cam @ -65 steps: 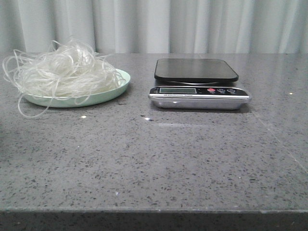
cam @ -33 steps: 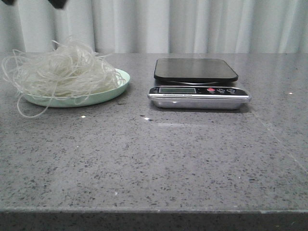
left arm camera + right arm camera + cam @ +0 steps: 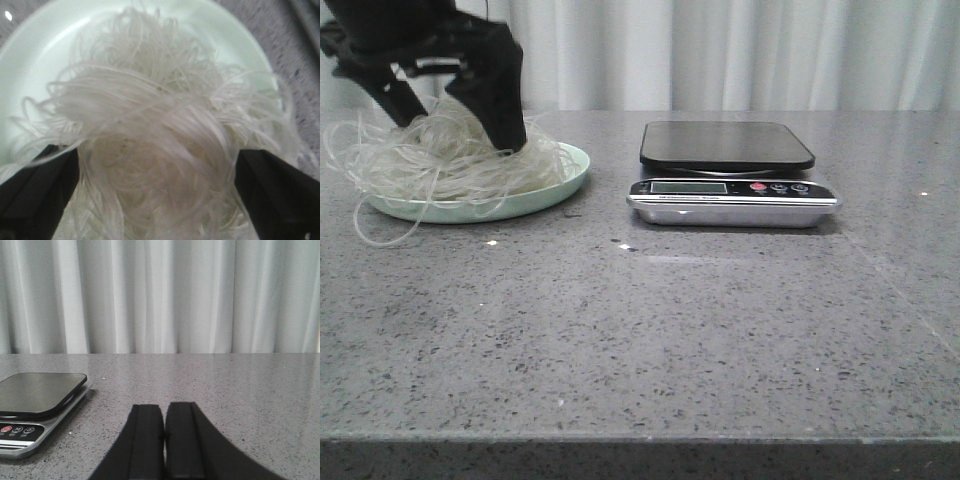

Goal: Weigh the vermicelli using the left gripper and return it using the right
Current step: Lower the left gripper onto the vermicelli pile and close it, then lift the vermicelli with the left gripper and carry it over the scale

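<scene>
The vermicelli (image 3: 445, 165) is a fluffy whitish tangle of thin strands heaped on a mint-green plate (image 3: 560, 185) at the far left. My left gripper (image 3: 455, 128) is open and lowered into the pile, one black finger on each side of it. In the left wrist view the vermicelli (image 3: 155, 145) fills the gap between the fingers (image 3: 35, 192), over the plate (image 3: 40, 55). My right gripper (image 3: 164, 412) is shut and empty, low over the table, out of the front view. The scale (image 3: 732, 172) stands to the right of the plate, its black platform bare.
The scale also shows in the right wrist view (image 3: 35, 395), to one side of the right gripper. A white curtain (image 3: 740, 50) hangs behind the grey speckled table (image 3: 650, 330). Loose strands trail off the plate onto the table at the left.
My left gripper has come down from above the frame onto the vermicelli pile and now straddles it. The pile is pressed a little. The scale has not moved.
</scene>
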`<state>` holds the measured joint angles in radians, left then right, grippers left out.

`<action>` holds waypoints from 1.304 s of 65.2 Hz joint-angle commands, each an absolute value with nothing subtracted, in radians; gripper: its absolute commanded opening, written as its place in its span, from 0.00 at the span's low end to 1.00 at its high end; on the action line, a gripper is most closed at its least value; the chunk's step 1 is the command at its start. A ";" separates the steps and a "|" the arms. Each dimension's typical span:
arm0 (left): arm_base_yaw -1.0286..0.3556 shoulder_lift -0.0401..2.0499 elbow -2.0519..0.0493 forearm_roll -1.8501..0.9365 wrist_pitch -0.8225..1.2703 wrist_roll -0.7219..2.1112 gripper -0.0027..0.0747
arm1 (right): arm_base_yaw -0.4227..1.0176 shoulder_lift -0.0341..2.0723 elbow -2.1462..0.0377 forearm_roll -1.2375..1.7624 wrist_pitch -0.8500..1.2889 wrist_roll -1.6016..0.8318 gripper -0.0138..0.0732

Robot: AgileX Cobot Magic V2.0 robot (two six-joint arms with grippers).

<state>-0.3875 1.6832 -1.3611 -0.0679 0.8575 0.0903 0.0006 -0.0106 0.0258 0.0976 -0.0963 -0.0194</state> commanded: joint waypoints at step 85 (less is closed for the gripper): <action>-0.650 2.009 -2.078 -0.175 0.961 0.081 0.22 | -0.006 -0.026 0.020 0.102 -0.182 -0.025 0.37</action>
<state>-0.6436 2.0404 -2.0362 -0.1580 1.0022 0.0903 0.0006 -0.0106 0.0258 0.0976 -0.0963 -0.0194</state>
